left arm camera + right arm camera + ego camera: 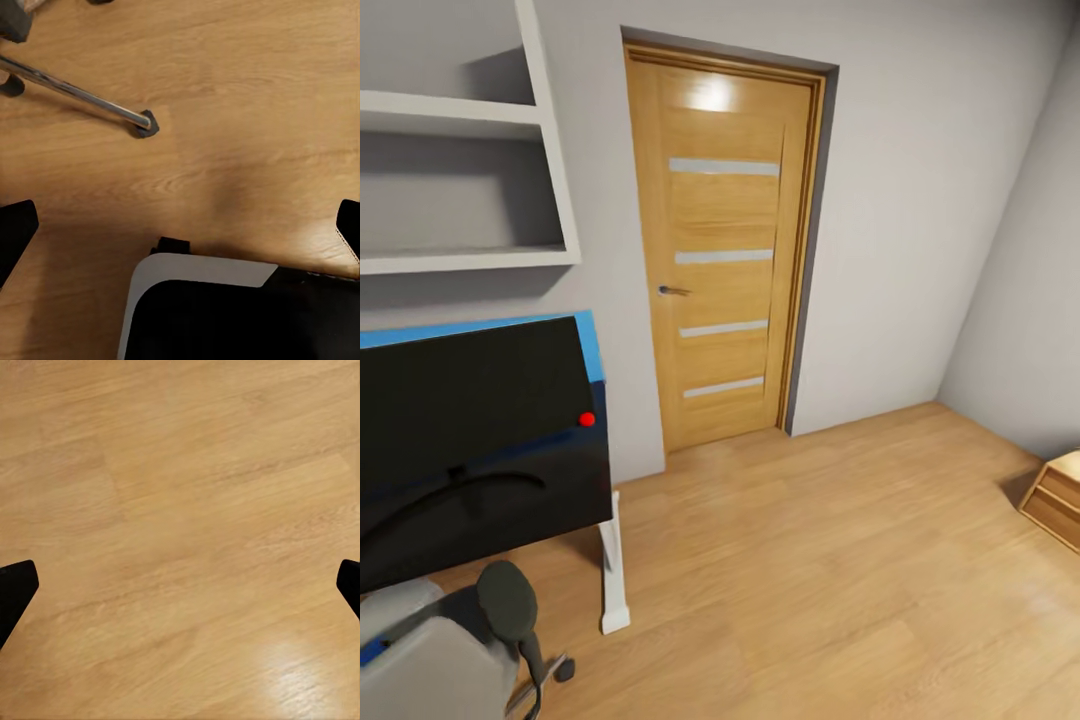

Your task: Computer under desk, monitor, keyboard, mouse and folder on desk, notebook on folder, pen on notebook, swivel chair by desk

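A black monitor (470, 440) with a blue rim and a red dot fills the left of the head view, and a white desk leg (613, 575) stands below its right corner. The grey swivel chair (420, 665) with a black armrest (507, 598) sits at the lower left corner. In the left wrist view a chrome leg of the chair's base (75, 94) ends in a black caster on the floor. My left gripper (180, 225) hangs open over bare floor, and so does my right gripper (180, 585). The keyboard, mouse, folder, notebook, pen and computer are out of view.
A closed wooden door (725, 250) is straight ahead in a grey wall. White wall shelves (470, 255) hang above the monitor. A low wooden cabinet (1060, 500) juts in at the right edge. My own white and black base (225, 315) shows in the left wrist view.
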Controlling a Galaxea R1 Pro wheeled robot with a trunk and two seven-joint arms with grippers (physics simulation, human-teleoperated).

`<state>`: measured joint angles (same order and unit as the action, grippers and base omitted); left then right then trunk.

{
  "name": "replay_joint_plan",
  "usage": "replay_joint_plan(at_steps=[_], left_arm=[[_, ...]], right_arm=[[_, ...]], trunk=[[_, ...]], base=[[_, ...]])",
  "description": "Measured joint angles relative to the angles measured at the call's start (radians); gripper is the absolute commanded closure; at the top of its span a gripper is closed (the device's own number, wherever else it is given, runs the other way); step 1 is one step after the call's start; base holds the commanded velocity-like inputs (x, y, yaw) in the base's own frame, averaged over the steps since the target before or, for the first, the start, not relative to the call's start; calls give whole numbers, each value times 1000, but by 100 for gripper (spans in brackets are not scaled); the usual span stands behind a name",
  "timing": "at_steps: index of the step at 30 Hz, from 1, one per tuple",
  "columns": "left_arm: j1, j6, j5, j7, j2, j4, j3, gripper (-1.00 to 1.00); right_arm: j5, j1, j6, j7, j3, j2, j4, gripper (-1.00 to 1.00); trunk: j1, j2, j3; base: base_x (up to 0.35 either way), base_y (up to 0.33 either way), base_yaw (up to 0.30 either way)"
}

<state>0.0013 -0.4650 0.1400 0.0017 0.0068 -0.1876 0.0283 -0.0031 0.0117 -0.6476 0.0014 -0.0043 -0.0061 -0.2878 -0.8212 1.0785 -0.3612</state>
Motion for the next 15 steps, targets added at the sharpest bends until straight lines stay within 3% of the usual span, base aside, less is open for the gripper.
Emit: replay_joint_plan(at_steps=[15], left_arm=[[0,1,0,-3,1,0,0,-100]], right_arm=[[0,0,-1,-1,0,0,0,-100]], trunk=[[0,0,0]], base=[[327,-98,0]])
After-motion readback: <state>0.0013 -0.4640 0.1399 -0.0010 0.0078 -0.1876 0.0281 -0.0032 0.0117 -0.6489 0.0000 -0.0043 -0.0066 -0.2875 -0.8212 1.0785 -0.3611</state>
